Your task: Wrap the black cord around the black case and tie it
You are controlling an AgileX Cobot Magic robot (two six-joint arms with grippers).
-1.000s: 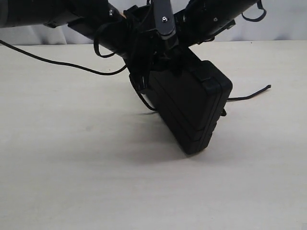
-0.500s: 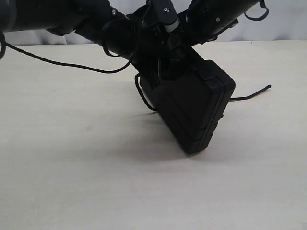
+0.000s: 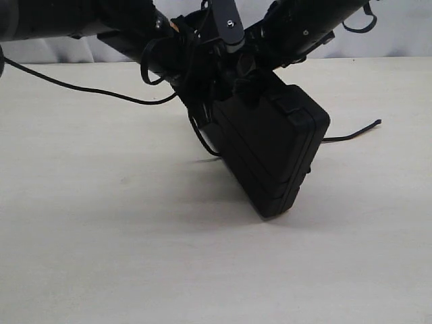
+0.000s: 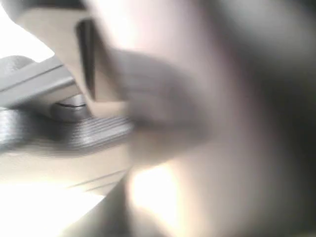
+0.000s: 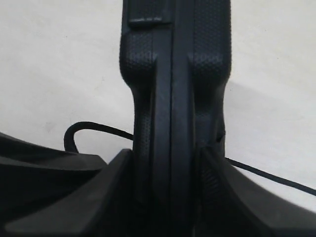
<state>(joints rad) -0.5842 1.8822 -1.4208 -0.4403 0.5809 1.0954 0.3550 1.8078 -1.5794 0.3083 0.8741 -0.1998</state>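
The black case (image 3: 270, 148) stands tilted on one lower corner on the pale table (image 3: 101, 236). My right gripper (image 3: 260, 77) grips its upper edge; in the right wrist view the gripper (image 5: 170, 158) has one finger on each side of the case (image 5: 175, 74). My left gripper (image 3: 202, 101) is at the case's upper left edge and is shut; its wrist view is a blur, so I cannot see whether anything is in it. The black cord (image 3: 88, 90) runs from the left to that gripper, loops beside the case, and its end (image 3: 364, 127) lies on the right. The cord (image 5: 98, 127) also shows behind the case.
Both black arms (image 3: 81, 20) cross above the case with their own glossy cables (image 3: 358, 23) hanging. A pale wall (image 3: 405, 34) stands behind the table's far edge.
The left arm has shifted a little toward the case and back, and the cord's loop beside the case moved with it. The case stays tilted in the right gripper.
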